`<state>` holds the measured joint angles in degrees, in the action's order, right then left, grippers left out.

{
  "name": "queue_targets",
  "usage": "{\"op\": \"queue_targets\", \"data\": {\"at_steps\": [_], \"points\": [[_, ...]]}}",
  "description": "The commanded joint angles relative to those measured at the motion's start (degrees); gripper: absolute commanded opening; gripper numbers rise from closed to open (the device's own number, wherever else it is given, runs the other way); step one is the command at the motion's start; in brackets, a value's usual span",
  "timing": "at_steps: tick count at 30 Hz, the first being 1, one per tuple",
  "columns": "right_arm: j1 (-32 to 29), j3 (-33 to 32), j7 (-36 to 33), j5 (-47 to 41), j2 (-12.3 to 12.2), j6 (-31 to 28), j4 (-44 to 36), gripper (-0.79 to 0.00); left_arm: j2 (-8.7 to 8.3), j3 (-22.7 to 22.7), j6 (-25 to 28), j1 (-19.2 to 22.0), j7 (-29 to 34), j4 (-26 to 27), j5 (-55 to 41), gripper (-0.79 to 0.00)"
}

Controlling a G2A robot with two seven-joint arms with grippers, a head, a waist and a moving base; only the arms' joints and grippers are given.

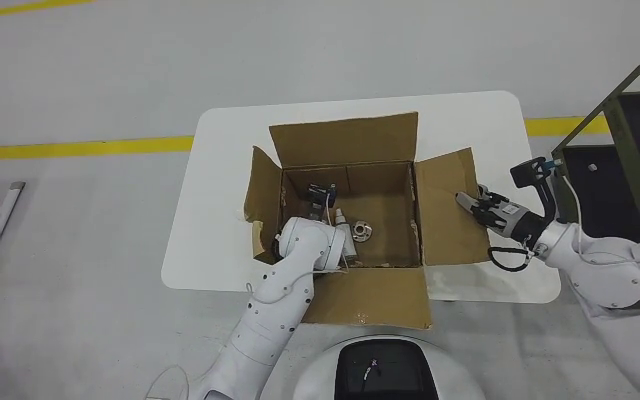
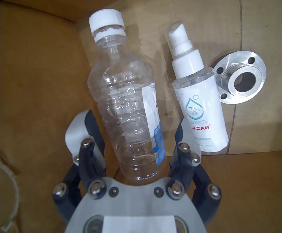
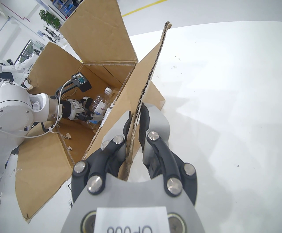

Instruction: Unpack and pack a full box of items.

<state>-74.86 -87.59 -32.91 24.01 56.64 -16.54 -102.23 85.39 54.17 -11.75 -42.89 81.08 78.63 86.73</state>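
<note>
Straddling clear plastic bottle (image 2: 127,106) with left gripper (image 2: 132,128), low inside open cardboard box (image 1: 345,140) on white table (image 1: 230,200). Fingers (image 2: 77,132) apart, one on each side of bottle's lower body, sliver of cardboard showing at both sides, so not pressed on. Lying flat on box floor, long axis in line with gripper: base nearest palm, white cap (image 2: 106,21) pointing straight away from wrist. Going by top view, pointing roughly at box's far wall, away from robot. Looks empty; paper label turned toward neighbouring item.

Lying just beside it, about parallel: spray bottle (image 2: 198,106), white label, clear cover over nozzle, nozzle end pointing same way as cap. One left finger sitting between the two bottles.

Resting flat on floor by spray bottle's shoulder: round metal flange (image 2: 240,77), bore facing up, small bolt holes round rim. Touching spray bottle or only close, cannot tell.

Pinching outer edge of right flap (image 3: 152,72) with right gripper (image 3: 136,123), outside box over table. Fingers closed on cardboard, a pad on either face of the sheet. Flap held raised and slanted, edge-on to the wrist camera. Other three flaps folded outward, far one standing tallest.
</note>
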Motion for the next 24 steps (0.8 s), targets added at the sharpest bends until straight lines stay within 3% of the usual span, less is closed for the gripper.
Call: {"op": "queue_targets", "data": {"at_steps": [1, 6, 7, 8, 9, 13, 17, 18, 24], "points": [[0.06, 0.03, 0.04, 0.1, 0.0, -0.01, 0.02, -0.785, 0.15, 0.22, 0.02, 0.08, -0.16, -0.38, -0.1, -0.12], [0.18, 0.07, 0.09, -0.01, 0.02, -0.02, 0.1, -0.785, 0.51, 0.51, 0.17, 0.26, -0.46, -1.12, -0.09, -0.206], [0.2, 0.08, 0.09, -0.01, 0.02, -0.02, 0.12, -0.785, 0.58, 0.61, 0.12, 0.27, -0.54, -1.26, -0.18, -0.252], [0.23, 0.08, 0.12, 0.04, 0.02, -0.05, 0.1, -0.785, 0.66, 0.81, -0.05, 0.25, -0.54, -1.39, -0.6, -0.379], [0.23, 0.09, 0.15, 0.08, 0.02, -0.07, 0.11, -0.785, 0.71, 0.9, -0.05, 0.27, -0.6, -1.45, -0.75, -0.446], [0.29, 0.21, 0.3, 0.03, 0.05, -0.01, 0.09, -0.785, 0.95, 1.22, 0.18, 0.44, -0.82, -2.03, -0.88, -0.48], [0.47, 0.42, 0.32, 0.02, 0.08, -0.09, 0.21, -0.785, 1.18, 1.65, 0.37, 0.47, -0.98, -2.06, -0.97, -0.757], [0.5, 0.48, 0.38, -0.03, 0.09, -0.08, 0.2, -0.785, 1.2, 1.79, 0.39, 0.47, -0.94, -1.92, -0.83, -0.785], [0.96, 0.45, 0.55, -0.39, 0.13, -0.13, 0.57, -0.785, 1.15, 3.44, 1.86, -0.41, -0.82, 2.29, -1.72, -0.785]]}}
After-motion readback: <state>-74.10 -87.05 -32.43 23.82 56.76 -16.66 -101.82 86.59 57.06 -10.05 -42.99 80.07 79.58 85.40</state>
